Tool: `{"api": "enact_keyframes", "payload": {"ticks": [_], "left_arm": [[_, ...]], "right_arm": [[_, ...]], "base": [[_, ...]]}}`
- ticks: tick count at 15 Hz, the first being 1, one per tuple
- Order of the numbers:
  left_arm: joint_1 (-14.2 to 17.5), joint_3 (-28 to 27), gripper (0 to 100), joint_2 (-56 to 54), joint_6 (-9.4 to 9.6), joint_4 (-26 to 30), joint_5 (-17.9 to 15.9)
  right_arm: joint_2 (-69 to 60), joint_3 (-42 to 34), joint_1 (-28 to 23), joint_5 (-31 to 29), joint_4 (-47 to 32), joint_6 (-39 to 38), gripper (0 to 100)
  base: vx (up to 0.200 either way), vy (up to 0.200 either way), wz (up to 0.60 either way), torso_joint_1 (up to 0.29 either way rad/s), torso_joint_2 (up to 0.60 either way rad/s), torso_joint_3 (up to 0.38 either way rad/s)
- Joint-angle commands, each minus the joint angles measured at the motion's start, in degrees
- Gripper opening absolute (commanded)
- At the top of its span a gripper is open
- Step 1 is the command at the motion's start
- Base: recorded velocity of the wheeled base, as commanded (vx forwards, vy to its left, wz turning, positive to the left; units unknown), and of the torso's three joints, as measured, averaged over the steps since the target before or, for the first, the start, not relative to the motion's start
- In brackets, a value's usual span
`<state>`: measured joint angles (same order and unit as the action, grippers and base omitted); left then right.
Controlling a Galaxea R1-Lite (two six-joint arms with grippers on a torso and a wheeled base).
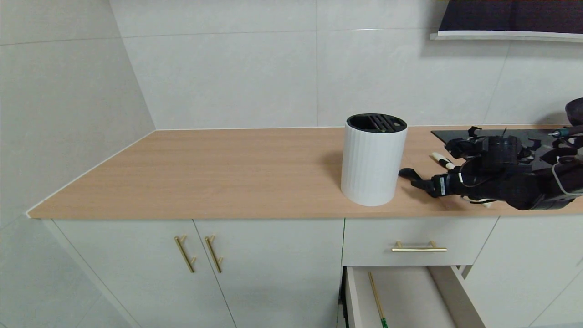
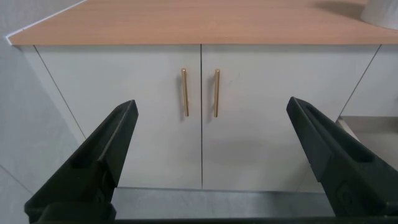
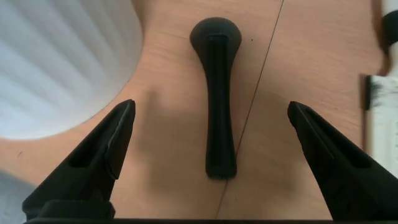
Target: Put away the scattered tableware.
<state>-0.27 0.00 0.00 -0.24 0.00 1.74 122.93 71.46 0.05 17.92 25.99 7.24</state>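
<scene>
A white ribbed utensil holder point(image 1: 373, 164) with a black slotted top stands on the wooden counter point(image 1: 227, 168). Just to its right lies a black utensil handle point(image 1: 406, 173). My right gripper point(image 1: 421, 184) hovers low over the handle. In the right wrist view it point(image 3: 209, 115) is open, with the black handle point(image 3: 216, 93) lying between the fingers and the holder point(image 3: 62, 56) beside it. A white-handled utensil point(image 1: 441, 159) lies further right on the counter, and its handle point(image 3: 379, 106) is also in the wrist view. My left gripper point(image 2: 211, 106) is open and empty, low in front of the cabinet doors.
A black cooktop point(image 1: 455, 135) and a dark pan point(image 1: 575, 109) sit at the far right. Below the counter an open drawer point(image 1: 353, 296) holds a chopstick point(image 1: 376, 294). Cabinet doors with gold handles point(image 2: 199, 93) face the left gripper. The counter's left half is bare.
</scene>
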Motion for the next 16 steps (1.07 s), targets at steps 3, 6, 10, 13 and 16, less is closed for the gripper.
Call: {"api": "enact_keyframes", "payload": {"ticks": [3,6,10,13,16], "left_arm": [[0.00,0.00,100,0.00,-0.02,0.00,0.01],[0.00,0.00,100,0.00,-0.02,0.00,0.01],[0.00,0.00,100,0.00,-0.02,0.00,0.01],[0.00,0.00,100,0.00,-0.02,0.00,0.01],[0.00,0.00,100,0.00,-0.02,0.00,0.01]], "right_arm": [[2.49,0.96,0.04,0.01,0.03,-0.39,100],[3.37,1.84,-0.14,0.01,0.03,-0.56,100],[4.25,1.84,-0.05,-0.17,0.11,-0.47,0],[3.98,1.84,-0.05,-0.17,0.11,-0.47,0],[0.20,1.22,-0.05,-0.69,-0.06,-3.46,0]], "base": [[0.000,0.000,0.00,0.000,0.00,0.000],[0.000,0.000,0.00,0.000,0.00,0.000],[0.000,0.000,0.00,0.000,0.00,0.000],[0.000,0.000,0.00,0.000,0.00,0.000],[0.000,0.000,0.00,0.000,0.00,0.000]]}}
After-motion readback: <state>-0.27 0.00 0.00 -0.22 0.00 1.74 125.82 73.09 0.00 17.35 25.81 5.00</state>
